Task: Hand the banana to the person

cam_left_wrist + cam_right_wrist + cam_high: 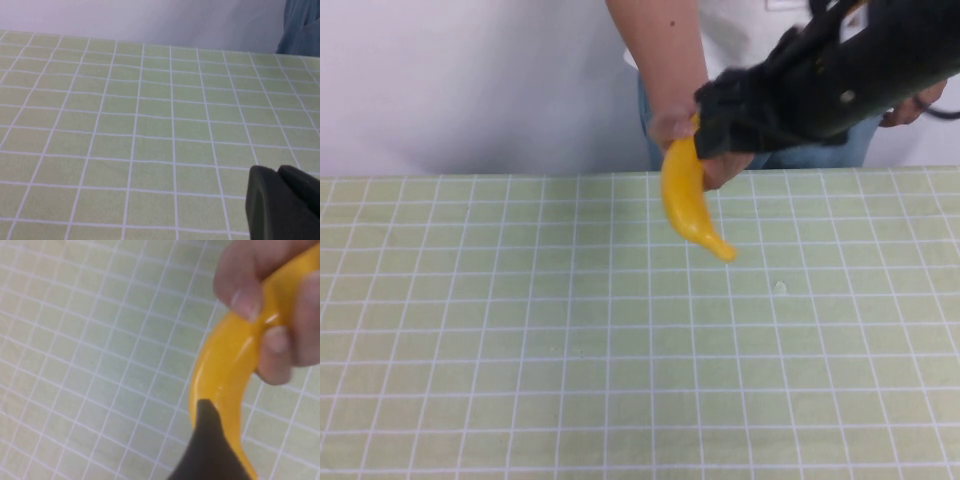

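One banana [687,195] held by person's hand [675,125], left gripper [282,202] low over table [520,330]

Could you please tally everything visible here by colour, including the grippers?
Yellow: 1, the banana, held above the table in the person's hand
Black: 2, the right gripper far right; the left gripper low over the green table
Green: 1
Total: 4
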`<state>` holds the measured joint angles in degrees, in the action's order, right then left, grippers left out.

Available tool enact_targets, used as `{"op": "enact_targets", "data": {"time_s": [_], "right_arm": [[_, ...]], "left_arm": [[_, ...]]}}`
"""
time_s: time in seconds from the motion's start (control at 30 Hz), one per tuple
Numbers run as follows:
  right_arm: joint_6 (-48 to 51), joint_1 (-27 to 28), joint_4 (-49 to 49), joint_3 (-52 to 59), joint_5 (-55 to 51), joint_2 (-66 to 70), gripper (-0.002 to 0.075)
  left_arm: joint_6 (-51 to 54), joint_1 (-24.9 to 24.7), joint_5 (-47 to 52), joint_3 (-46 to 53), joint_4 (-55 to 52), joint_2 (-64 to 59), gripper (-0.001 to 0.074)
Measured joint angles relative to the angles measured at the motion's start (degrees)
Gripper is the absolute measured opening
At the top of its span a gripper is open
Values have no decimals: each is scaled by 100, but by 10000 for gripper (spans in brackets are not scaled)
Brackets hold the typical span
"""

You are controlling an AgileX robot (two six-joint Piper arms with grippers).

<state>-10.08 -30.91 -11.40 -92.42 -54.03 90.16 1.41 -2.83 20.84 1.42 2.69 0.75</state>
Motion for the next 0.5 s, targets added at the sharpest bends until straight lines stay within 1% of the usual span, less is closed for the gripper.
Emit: {"op": "enact_targets", "data": {"time_s": [0.2, 0.3, 0.37, 0.4, 0.43, 0.5], "right_arm": [[104, 0, 295, 0, -147, -527, 423], [200, 0, 506, 0, -468, -820, 366], [189, 0, 755, 0, -835, -1053, 298], [179, 0, 1372, -197, -1060, -1148, 253], [130, 0, 1062, 0, -1299, -1266, 202], [-14, 0, 1359, 0, -1713, -1494, 99]], "left_arm": [[0, 0, 0, 0, 0, 0, 1], [0, 0, 0, 0, 0, 0, 1], [0, 0, 0, 0, 0, 0, 1], [0, 0, 0, 0, 0, 0, 1], [0, 0, 0, 0, 0, 0, 1], [0, 0, 0, 0, 0, 0, 1]]}}
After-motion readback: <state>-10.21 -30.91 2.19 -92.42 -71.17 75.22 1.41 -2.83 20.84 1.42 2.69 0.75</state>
